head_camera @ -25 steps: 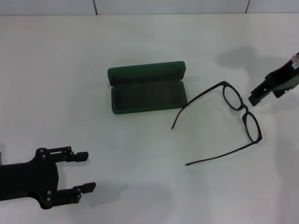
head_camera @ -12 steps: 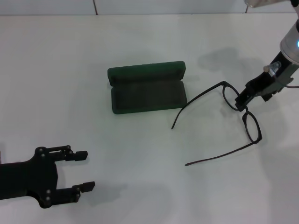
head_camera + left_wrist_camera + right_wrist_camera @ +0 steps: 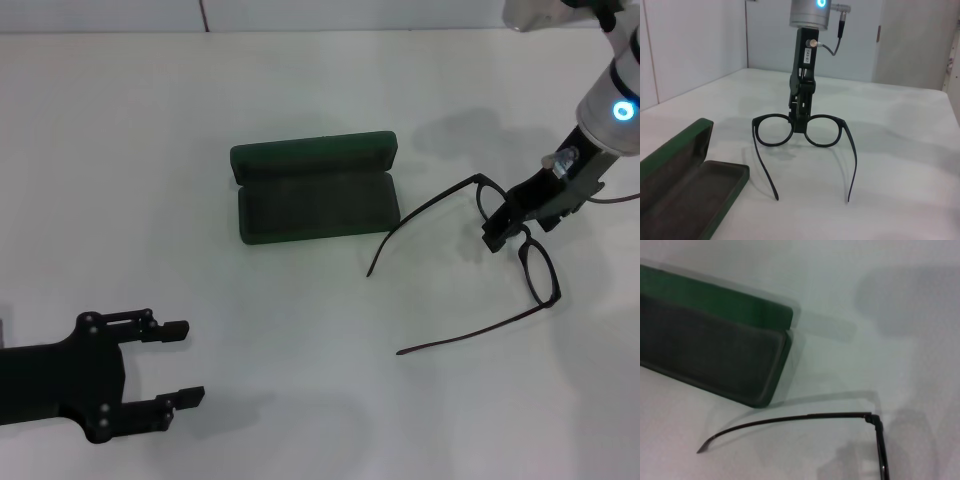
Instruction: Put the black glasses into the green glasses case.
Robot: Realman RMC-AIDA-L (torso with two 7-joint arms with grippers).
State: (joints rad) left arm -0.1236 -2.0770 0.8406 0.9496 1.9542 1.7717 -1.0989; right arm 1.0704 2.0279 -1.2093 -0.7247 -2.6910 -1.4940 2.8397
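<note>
The right gripper [image 3: 497, 236] is lowered at the bridge of the black glasses [image 3: 520, 240]; it is still open. A grip there is needed next, then a carry toward 9 o'clock to the open green glasses case [image 3: 315, 200]. The left gripper [image 3: 185, 362] is parked part open at 7 o'clock.

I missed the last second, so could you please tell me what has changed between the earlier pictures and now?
The right gripper has come in from the table's right edge and descended over the bridge of the black glasses. The glasses, the open green glasses case and the left gripper have stayed put.

Head view looks down on the whole table [image 3: 300, 90]. Left wrist view faces low across it; right wrist view hovers close. All share glasses [image 3: 520, 245] and case [image 3: 315, 190].
</note>
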